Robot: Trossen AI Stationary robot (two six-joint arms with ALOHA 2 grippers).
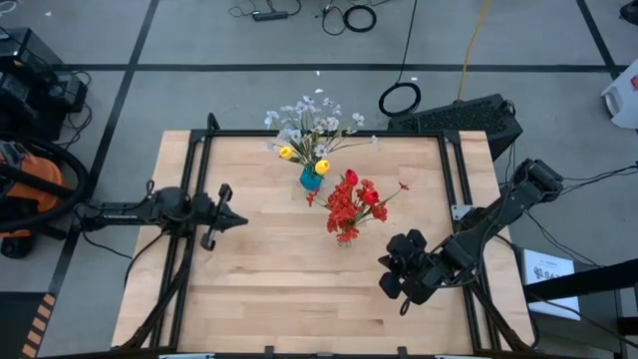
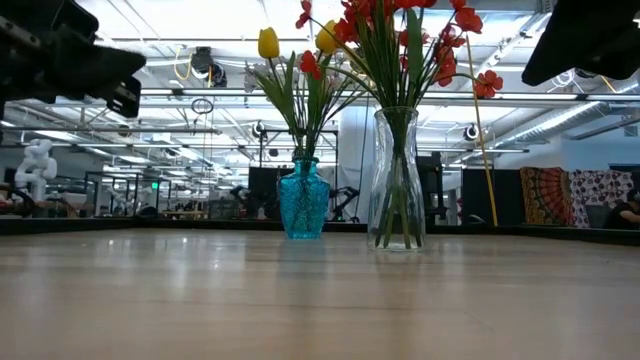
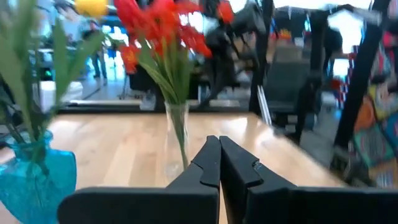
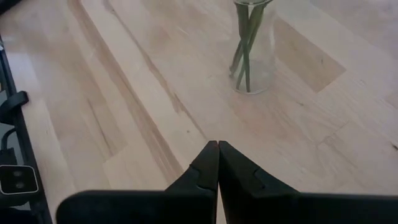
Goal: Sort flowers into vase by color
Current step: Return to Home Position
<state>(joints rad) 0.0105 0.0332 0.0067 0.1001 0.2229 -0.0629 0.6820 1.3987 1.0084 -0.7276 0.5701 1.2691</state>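
A clear glass vase (image 2: 397,180) stands upright on its base near the table's middle and holds red flowers (image 1: 354,204) by their green stems (image 4: 245,43). A blue vase (image 2: 303,200) behind it, toward the far edge, holds yellow tulips (image 1: 287,153) and pale white sprays (image 1: 311,118). My left gripper (image 1: 242,219) is shut and empty above the table, left of the vases; its own view shows the fingertips closed (image 3: 217,142). My right gripper (image 1: 384,274) is shut and empty at the near right, fingertips closed (image 4: 217,144).
Bare wooden tabletop (image 1: 269,289) spreads in front of the vases. A black frame rail (image 1: 329,134) runs along the table's far edge. A dark keyboard (image 1: 459,118) and cables lie on the floor beyond it.
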